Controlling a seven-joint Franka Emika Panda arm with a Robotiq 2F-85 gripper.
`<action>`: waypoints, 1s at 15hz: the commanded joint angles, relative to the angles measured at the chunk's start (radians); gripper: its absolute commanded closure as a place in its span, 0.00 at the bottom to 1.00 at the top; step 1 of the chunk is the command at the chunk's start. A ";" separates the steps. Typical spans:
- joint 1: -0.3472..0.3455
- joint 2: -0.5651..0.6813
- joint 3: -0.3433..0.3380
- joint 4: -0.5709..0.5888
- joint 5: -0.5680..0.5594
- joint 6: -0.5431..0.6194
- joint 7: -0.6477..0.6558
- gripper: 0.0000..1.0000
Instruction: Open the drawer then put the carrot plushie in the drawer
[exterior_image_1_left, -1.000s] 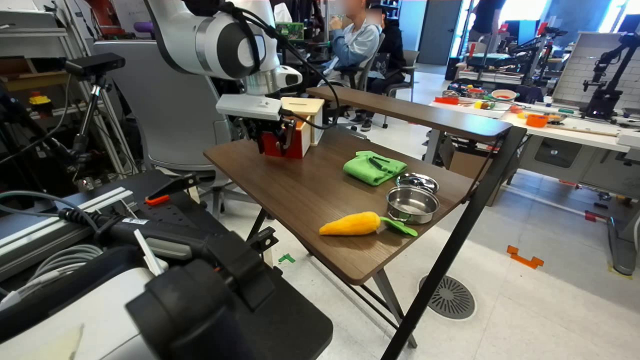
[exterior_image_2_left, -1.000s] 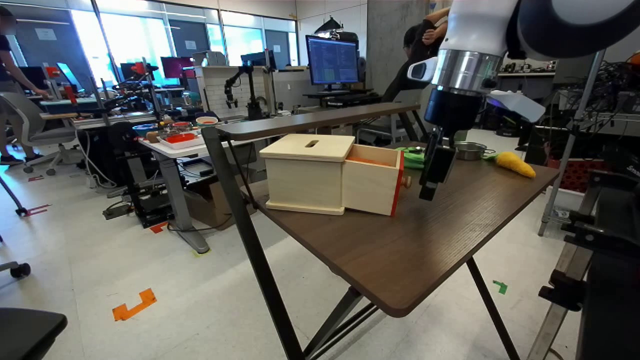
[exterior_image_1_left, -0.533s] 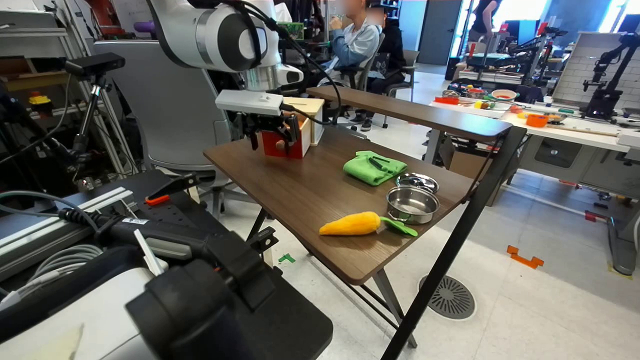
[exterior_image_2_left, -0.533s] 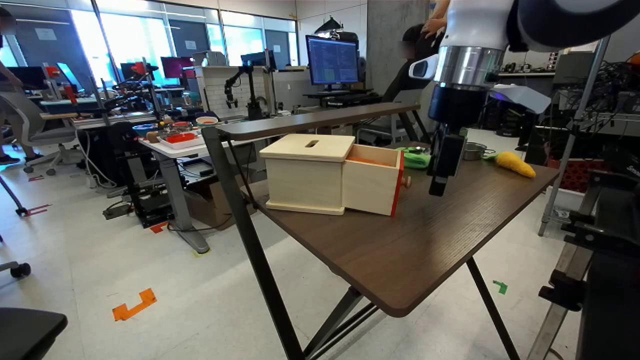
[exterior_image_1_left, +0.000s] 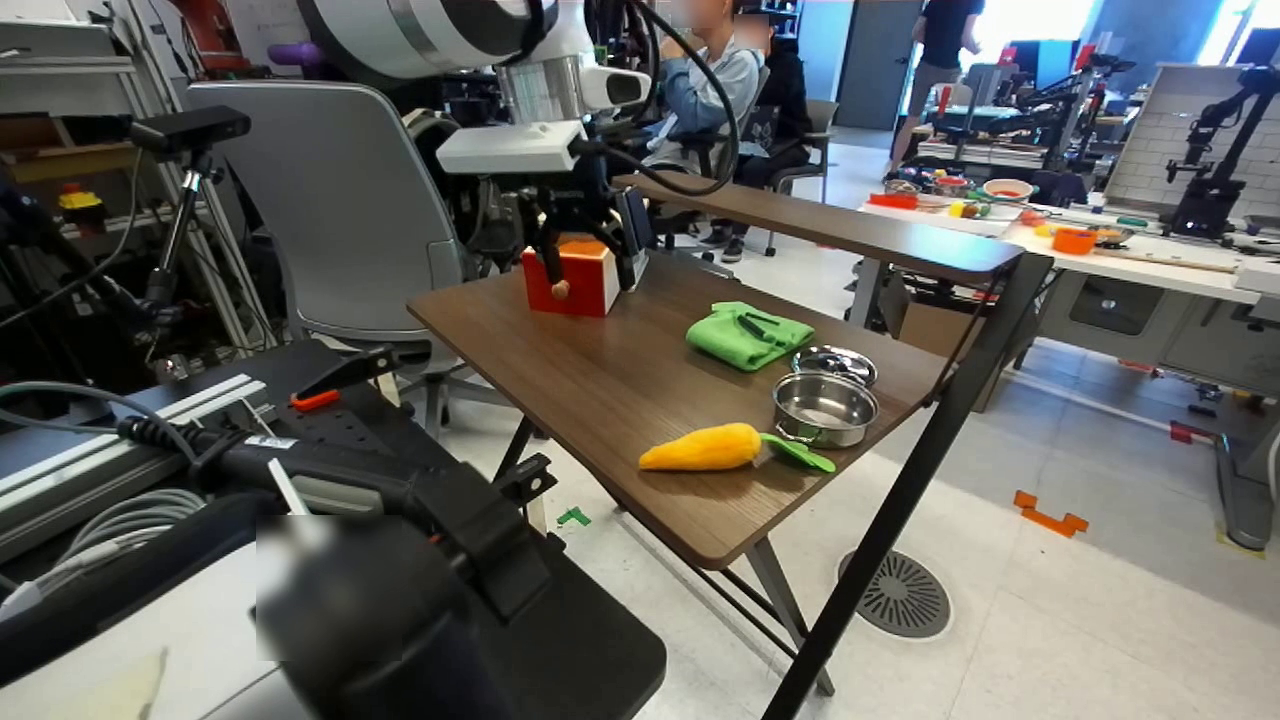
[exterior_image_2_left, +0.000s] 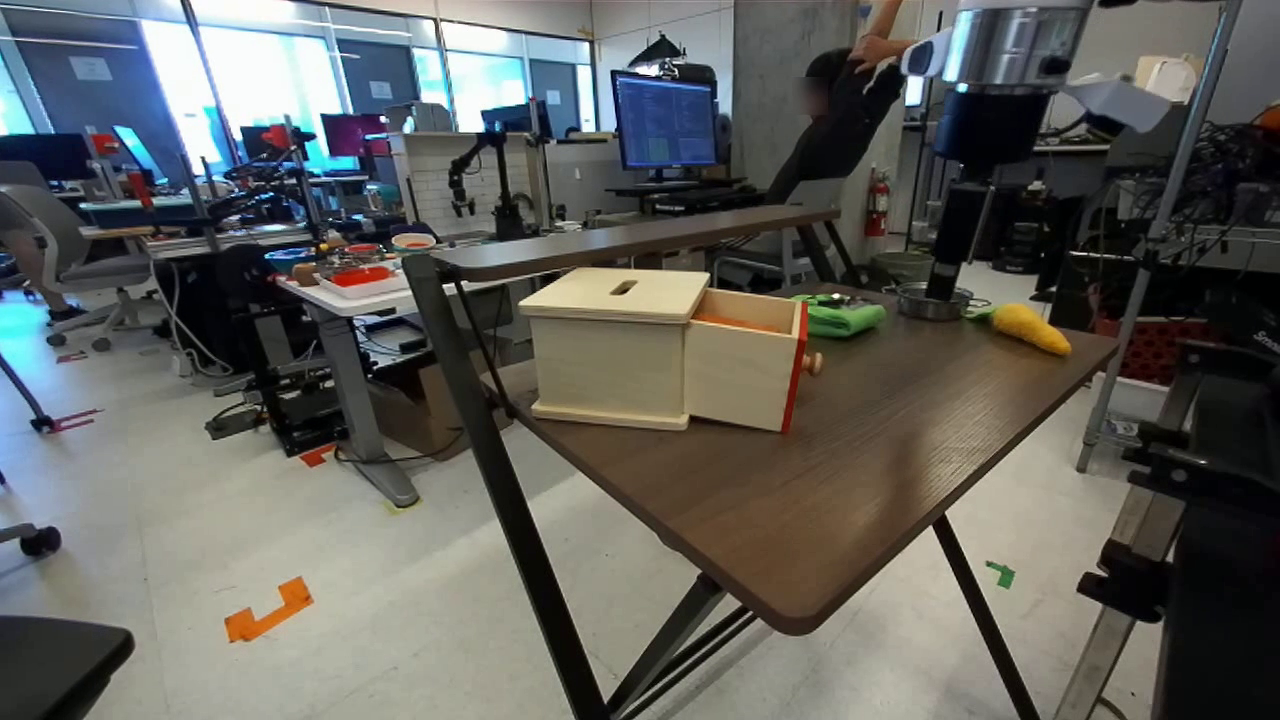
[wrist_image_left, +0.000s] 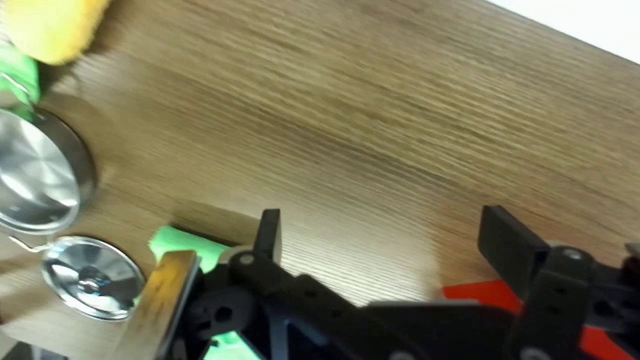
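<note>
We find the gripper (wrist_image_left: 382, 227) spread, nothing between its fingers (wrist_image_left: 510, 250). Near it, the drawer (exterior_image_2_left: 745, 375) stands pulled out; a low swing could catch its knob (exterior_image_2_left: 814, 364) and push it in. Farther off, the carrot plushie (exterior_image_1_left: 705, 448) lies on the table (exterior_image_1_left: 620, 380), its leaves (exterior_image_1_left: 800, 453) just beside the steel pot (exterior_image_1_left: 826, 412). Gripping at that end, we judge, could foul the pot; an off-centre pinch could roll the toy over the edge.

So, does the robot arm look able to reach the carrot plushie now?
Probably yes: the gripper is open, and the carrot plushie lies on the table, its body uncovered; the metal pot crowds only its leafy end.
</note>
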 joint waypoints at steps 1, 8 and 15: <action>0.077 -0.102 -0.142 -0.104 -0.164 -0.056 0.258 0.00; 0.006 -0.103 -0.213 -0.170 -0.215 -0.101 0.566 0.00; -0.065 -0.052 -0.289 -0.132 -0.242 -0.035 0.724 0.00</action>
